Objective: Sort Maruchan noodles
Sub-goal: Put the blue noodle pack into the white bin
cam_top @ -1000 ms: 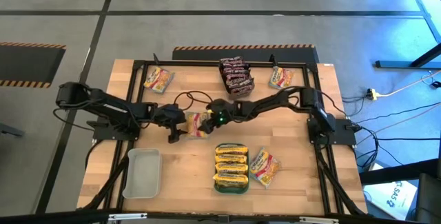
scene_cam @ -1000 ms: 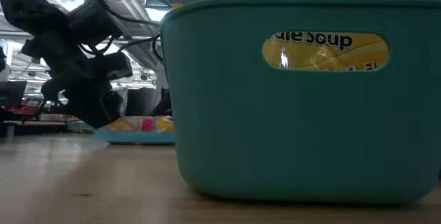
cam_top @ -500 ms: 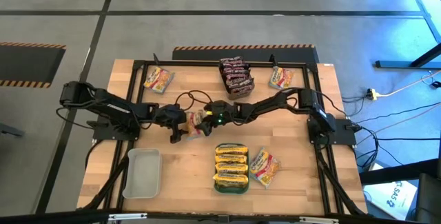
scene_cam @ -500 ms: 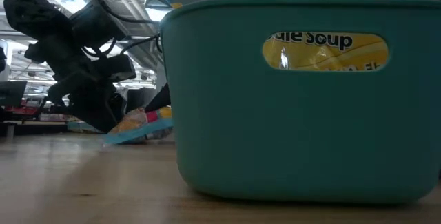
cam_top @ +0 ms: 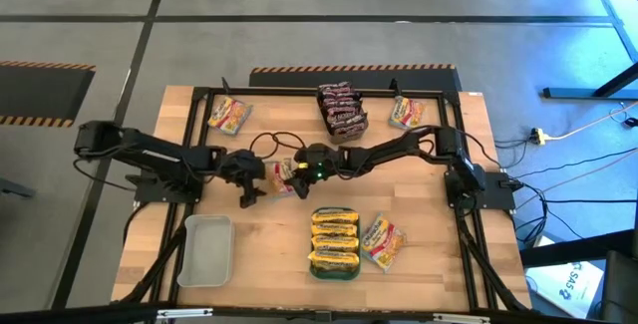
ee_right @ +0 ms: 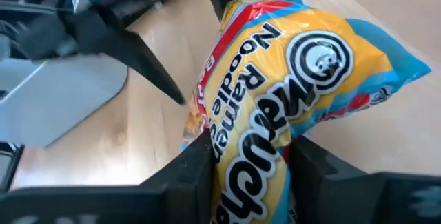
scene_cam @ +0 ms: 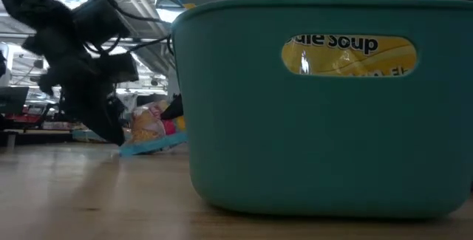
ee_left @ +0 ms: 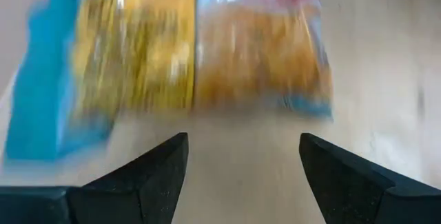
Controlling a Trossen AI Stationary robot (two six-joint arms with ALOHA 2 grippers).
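Right wrist view: right gripper [ee_right: 251,176] jaws apparently pinch yellow noodle packet [ee_right: 289,93]; left gripper [ee_left: 241,176] wide.

From above we look straight down on the whole table [cam_top: 439,264], both arms meeting at frame centre. Our low camera sits at tabletop height, so close to the teal bin [scene_cam: 325,122] that it fills most of the frame — the room shows only at left. Each wrist camera peers forward, very near the yellow packet [ee_right: 289,79] — the thing all views share.
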